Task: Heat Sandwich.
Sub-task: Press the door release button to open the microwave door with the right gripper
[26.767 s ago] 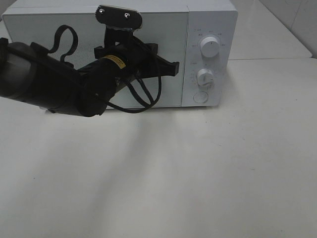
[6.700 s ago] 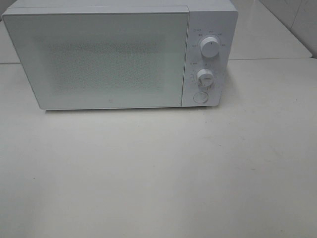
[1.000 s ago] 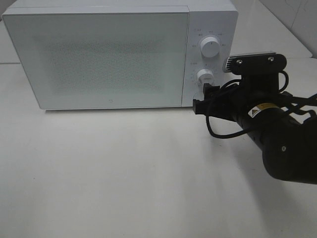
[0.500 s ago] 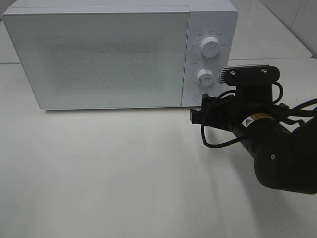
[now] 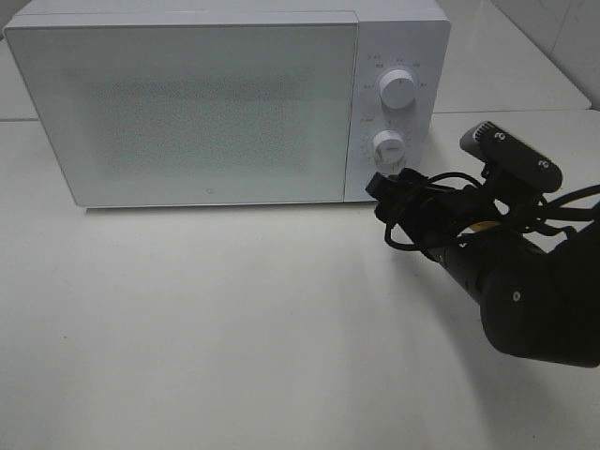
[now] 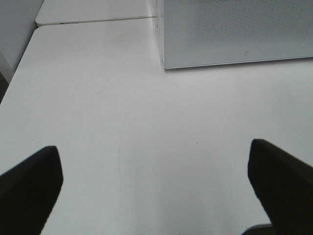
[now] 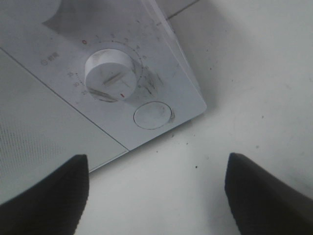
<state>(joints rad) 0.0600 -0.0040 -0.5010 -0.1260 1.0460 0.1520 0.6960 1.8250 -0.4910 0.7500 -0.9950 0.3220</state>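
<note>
Right gripper (image 5: 386,190) hard by microwave (image 5: 206,112) control panel, rolled sideways, facing timer dial (image 7: 110,76) and round button (image 7: 152,115) beneath. Jaws wide, nothing held. Left gripper (image 6: 156,188) off microwave's door-side corner, likewise wide and empty. Sandwich not in view; door (image 5: 187,108) shut. Probably the timer-setting step: calls for centring on dial, closing, twisting.

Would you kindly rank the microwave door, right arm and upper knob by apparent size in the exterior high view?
1. door
2. right arm, though it is nearer the camera
3. upper knob
</note>
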